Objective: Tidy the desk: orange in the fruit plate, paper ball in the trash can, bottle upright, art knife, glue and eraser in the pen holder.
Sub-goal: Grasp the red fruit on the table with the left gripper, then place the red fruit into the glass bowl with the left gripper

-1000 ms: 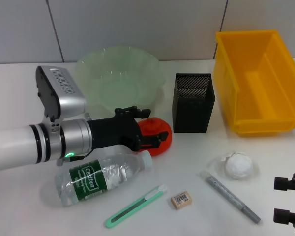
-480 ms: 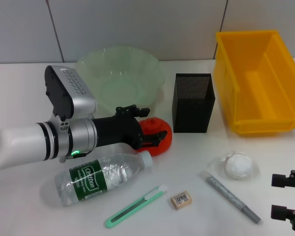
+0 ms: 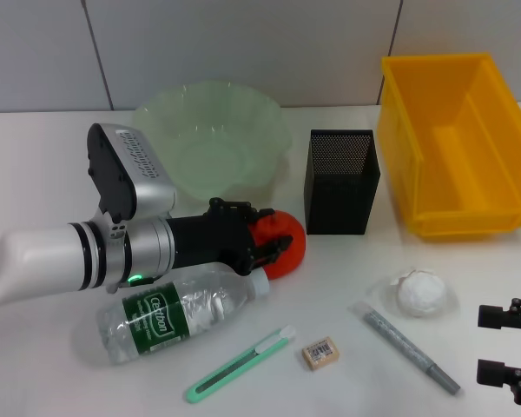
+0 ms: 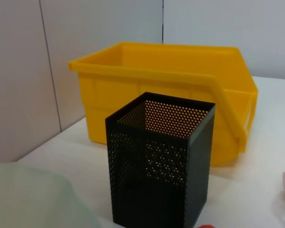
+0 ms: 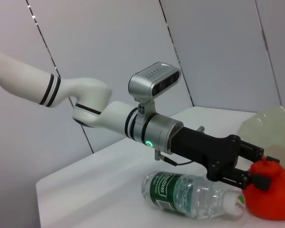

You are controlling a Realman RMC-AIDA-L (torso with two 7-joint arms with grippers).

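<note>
The left gripper (image 3: 273, 245) has advanced slightly over the last second and now has its fingers (image 5: 256, 167) set on both sides of the orange (image 3: 280, 241), starting to close on it. The orange rests on the tabletop (image 3: 35, 165), between the green fruit plate (image 3: 213, 139) and the neck of the lying bottle (image 3: 182, 311). It has not been lifted.

Judgement: the grasp phase for the orange is closing out; the next step is a lift and a short carry back to the fruit plate just behind it.

The right gripper (image 3: 508, 352) is parked at the near right edge of the tabletop, fingers spread and holding nothing.

Items still unplaced:
- Paper ball (image 3: 419, 292), on the tabletop in front of the yellow bin (image 3: 451, 130).
- Art knife (image 3: 240, 363) and eraser (image 3: 319, 353), near the front edge.
- Grey glue pen (image 3: 406, 347), beside the eraser.
- Black mesh pen holder (image 3: 341, 181), with nothing visible inside it.
</note>
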